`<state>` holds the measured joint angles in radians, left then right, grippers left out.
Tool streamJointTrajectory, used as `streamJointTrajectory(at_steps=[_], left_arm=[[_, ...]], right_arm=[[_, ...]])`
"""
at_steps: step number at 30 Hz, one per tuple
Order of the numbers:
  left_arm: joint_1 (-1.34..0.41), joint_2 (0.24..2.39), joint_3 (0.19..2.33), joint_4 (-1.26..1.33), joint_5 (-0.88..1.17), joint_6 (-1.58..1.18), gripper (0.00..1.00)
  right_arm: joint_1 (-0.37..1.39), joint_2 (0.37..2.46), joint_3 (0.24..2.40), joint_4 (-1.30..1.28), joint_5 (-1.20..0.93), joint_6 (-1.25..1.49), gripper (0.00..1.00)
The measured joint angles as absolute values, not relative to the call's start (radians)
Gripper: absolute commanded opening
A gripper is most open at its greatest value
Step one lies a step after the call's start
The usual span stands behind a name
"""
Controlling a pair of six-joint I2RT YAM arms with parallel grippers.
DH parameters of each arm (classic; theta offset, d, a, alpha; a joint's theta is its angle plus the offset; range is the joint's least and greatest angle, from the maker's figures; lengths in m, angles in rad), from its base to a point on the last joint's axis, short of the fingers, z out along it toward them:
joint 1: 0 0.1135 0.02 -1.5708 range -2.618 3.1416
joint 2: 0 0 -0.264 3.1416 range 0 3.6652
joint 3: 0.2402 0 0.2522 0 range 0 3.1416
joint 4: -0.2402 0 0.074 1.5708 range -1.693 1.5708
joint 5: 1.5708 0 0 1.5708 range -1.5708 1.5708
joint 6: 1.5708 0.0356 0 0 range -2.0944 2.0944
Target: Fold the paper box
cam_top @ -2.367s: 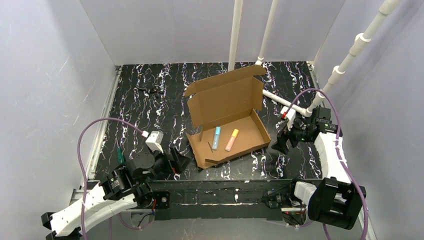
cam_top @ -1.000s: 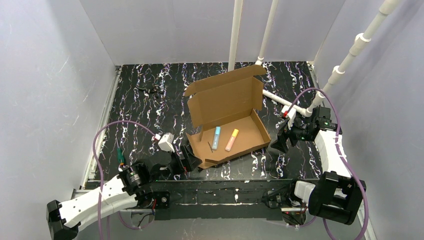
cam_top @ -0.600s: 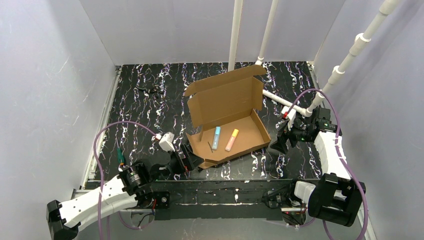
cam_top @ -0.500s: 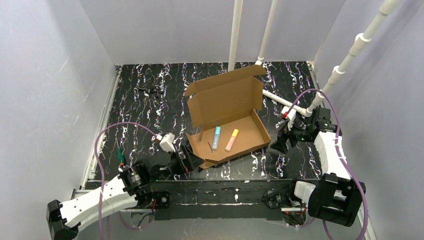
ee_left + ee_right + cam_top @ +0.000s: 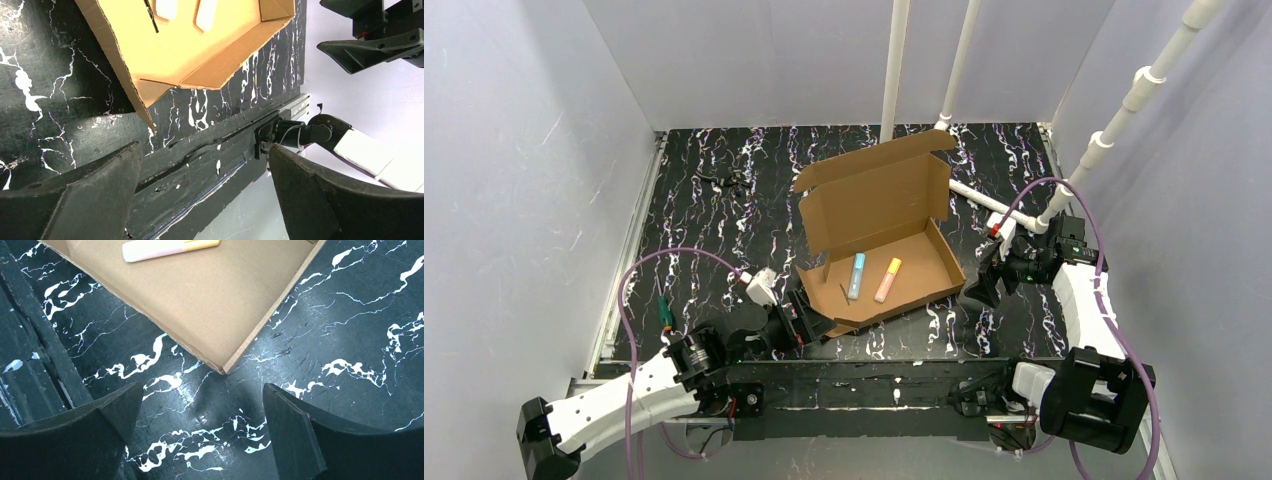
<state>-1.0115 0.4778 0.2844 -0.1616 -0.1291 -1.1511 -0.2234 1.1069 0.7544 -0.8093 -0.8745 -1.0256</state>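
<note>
Left hand (image 5: 807, 318) neared paper box (image 5: 879, 205) on black marbled table (image 5: 714, 230).

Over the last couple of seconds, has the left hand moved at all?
Yes. In the top view the left hand has shifted right, toward the paper box, which has stayed put. The open hand is now right by the box's near left corner.

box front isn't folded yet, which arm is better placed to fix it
Left arm: its open jaws face the paper box at its near-left corner, beside the sagging front flap; the right arm sits off the right corner.
</note>
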Motion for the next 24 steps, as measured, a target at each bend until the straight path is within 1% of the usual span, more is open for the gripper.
streamJointTrajectory(at_steps=[24], left_arm=[[-1.011, 0.531, 0.283, -0.181, -0.119, -1.220, 0.96]], right_arm=[[-0.223, 1.094, 0.754, -0.810, -0.879, -1.027, 0.98]])
